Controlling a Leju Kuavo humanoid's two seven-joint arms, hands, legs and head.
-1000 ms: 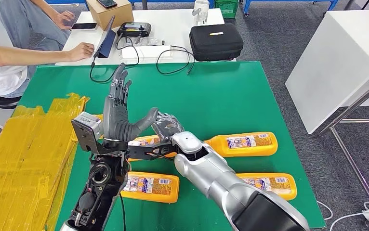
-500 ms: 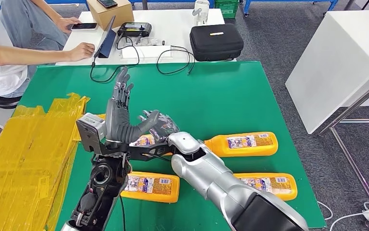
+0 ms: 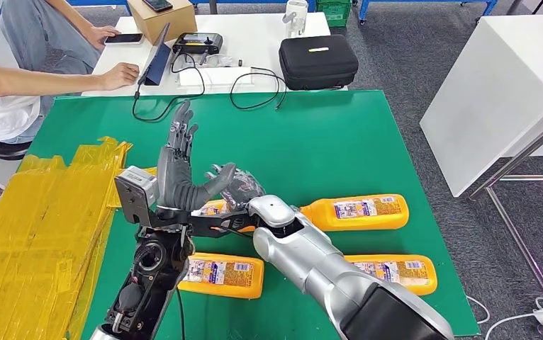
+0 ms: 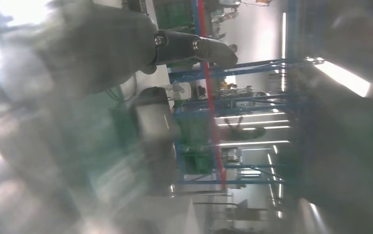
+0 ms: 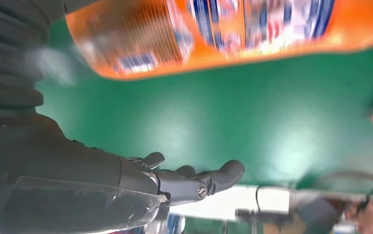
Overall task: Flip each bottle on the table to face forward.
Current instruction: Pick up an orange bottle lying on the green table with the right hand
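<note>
You are looking down at a green table (image 3: 339, 134) with four flat, orange plastic bottles lying on their sides, each with a white, blue and red label facing up. One bottle (image 3: 357, 211) lies at the right of the far row, one bottle (image 3: 395, 272) at the near right, and one bottle (image 3: 222, 275) at the near left. The fourth bottle (image 3: 212, 208) lies at the far left, mostly hidden behind your two hands. Your left hand (image 3: 176, 173) stands upright above it, dark fingers straight and spread, thumb angled toward the right hand. Your right hand (image 3: 237, 185) reaches across just beside it; its fingers are apart and hold nothing in the wrist view, where the bottle's glossy orange side is close and blurred. Crinkled yellow plastic sheeting (image 3: 35, 234) covers the table's left edge.
</note>
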